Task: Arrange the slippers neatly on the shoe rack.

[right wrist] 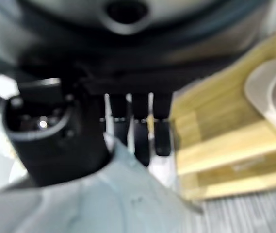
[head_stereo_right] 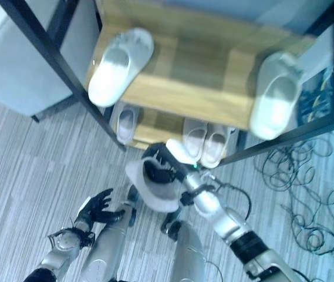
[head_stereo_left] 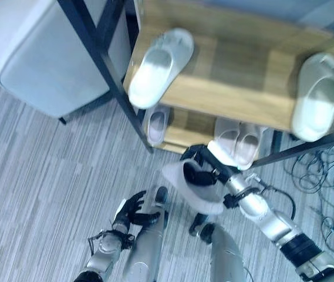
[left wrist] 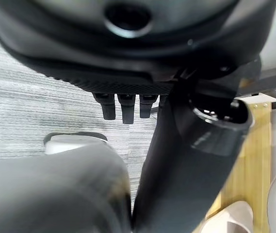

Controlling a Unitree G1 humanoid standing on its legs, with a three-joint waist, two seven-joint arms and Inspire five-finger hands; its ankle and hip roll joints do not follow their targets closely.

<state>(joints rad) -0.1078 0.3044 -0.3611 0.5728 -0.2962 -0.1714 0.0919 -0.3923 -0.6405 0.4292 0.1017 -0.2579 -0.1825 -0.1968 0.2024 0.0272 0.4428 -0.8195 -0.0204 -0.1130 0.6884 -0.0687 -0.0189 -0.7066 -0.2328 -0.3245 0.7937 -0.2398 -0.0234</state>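
Right hand (head_stereo_left: 205, 175) carries a pale slipper (head_stereo_left: 193, 191) just in front of the shoe rack (head_stereo_left: 225, 88), above the striped floor (head_stereo_left: 49, 194); its fingers (right wrist: 140, 131) are curled over the slipper's edge with the thumb on the near side, so the slipper is clamped between them; the left hand (head_stereo_left: 132, 210) hangs low beside the robot with relaxed, parted fingers and holds nothing. Top shelf: one white slipper (head_stereo_left: 158, 64) lies at the left end, overhanging the front edge and skewed; a second white slipper (head_stereo_left: 318, 97) lies at the right end, also overhanging; the two are well apart. Lower shelf: a single slipper (head_stereo_left: 157, 123) at the left and a close pair (head_stereo_left: 240, 141) at the right end. Judged step: placing the held slipper on the lower shelf. Procedure: advance the slipper level and toe-first into the gap between the single slipper and the pair; set it beside the single slipper, parallel to it; seat the sole fully on the wood before releasing; withdraw straight back. Caution: the dark frame post (head_stereo_left: 105, 64) and the top shelf's front edge stand close to the approach path; a tilted entry may nudge the neighbouring pair.
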